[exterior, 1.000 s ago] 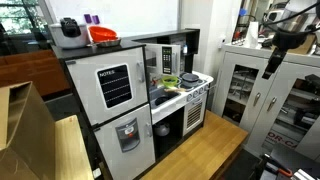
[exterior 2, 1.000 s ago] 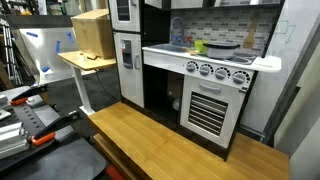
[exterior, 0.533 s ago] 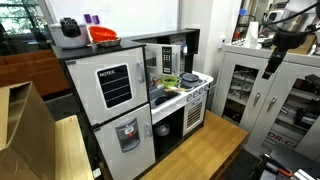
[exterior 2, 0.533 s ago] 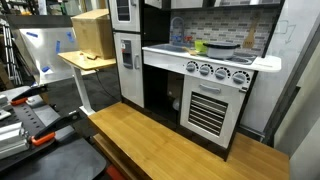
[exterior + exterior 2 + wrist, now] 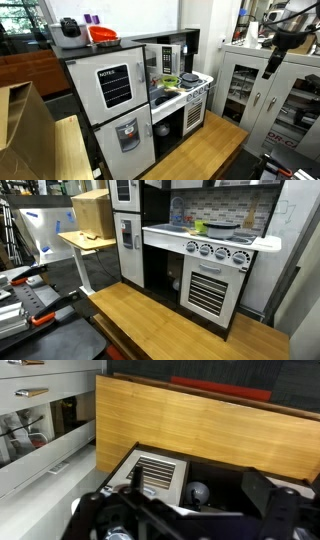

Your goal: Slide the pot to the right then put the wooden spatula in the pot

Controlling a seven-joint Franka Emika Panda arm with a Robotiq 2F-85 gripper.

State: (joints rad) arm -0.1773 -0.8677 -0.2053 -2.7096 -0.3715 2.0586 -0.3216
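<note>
Nothing is seen to have moved: the small round silvery metal pot (image 5: 188,78) is set on the white toy stove top (image 5: 262,243) (beside a green dish (image 5: 170,81)), while the dark gripper (image 5: 272,68) is held high, well apart, fingers spread.

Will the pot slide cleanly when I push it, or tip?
Probably slides: the pot looks low and wide, so tipping seems unlikely. Small metal on the smooth white stovetop, it is likely light and may skid ahead.
</note>
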